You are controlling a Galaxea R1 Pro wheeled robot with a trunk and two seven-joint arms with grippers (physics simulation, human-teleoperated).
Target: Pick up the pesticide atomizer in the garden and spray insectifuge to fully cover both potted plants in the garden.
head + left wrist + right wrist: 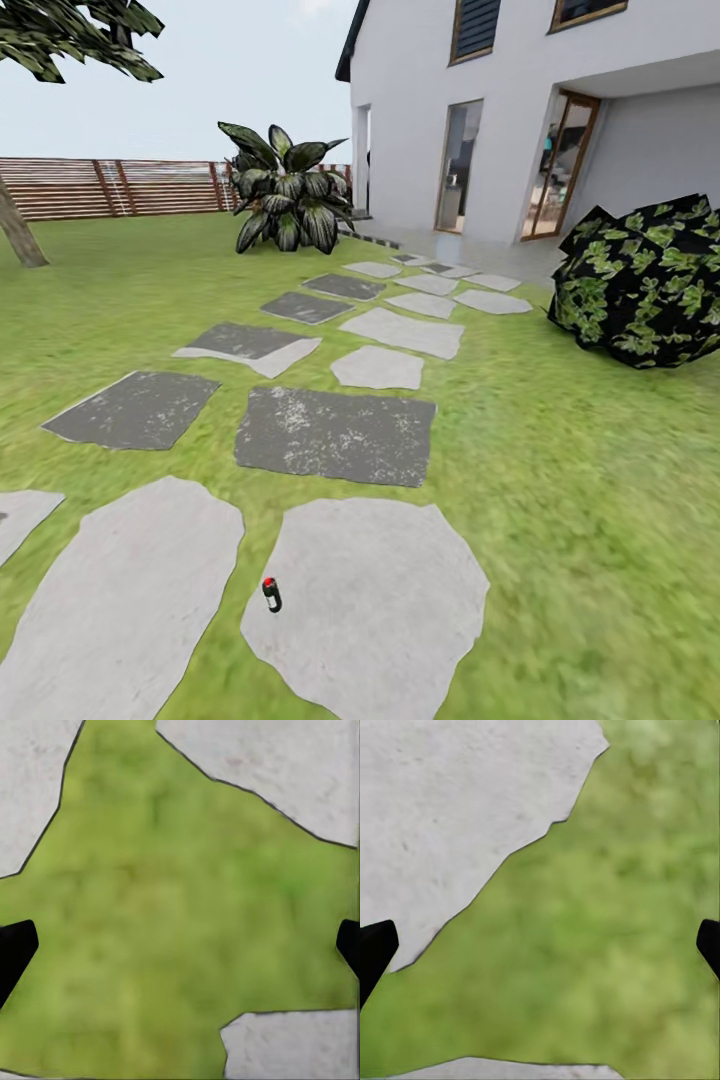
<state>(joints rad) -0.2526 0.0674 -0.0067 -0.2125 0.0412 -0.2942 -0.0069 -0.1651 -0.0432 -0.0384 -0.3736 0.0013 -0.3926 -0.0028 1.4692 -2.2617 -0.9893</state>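
atomizer: we see a small dark canister with a red top, the pesticide atomizer (271, 594), near the left edge of the big pale stepping slab (370, 610) closest to us in the head view, just inside the grass seam.
axis: we read it as roughly upright, maybe leaning a little, red cap up. Too small to be sure.
writing: no label or brand readable on it.
left gripper (180, 945): fingertips show as dark wedges at both sides of the left wrist view, spread wide, nothing between them. Beneath it, lawn (165, 922) with slab corners around.
right gripper (540, 945): same picture, fingers wide apart and empty. Under it, a pale slab edge meeting grass.
key relation: atomizer lies ahead and low, slightly left of centre in the head view. Arms are not in that view, so we cannot measure which is nearer; on bearing alone we judge the left arm marginally better placed.
next move, our judgement: roll closer and lower the trunk before any reach, then take it from the side across the body.
surroundings: darker slabs (335, 433) lead on to the white house (520, 110); large broad-leaved plant (285, 190) by the slatted fence (110, 187); leafy bush (645, 280) at right.
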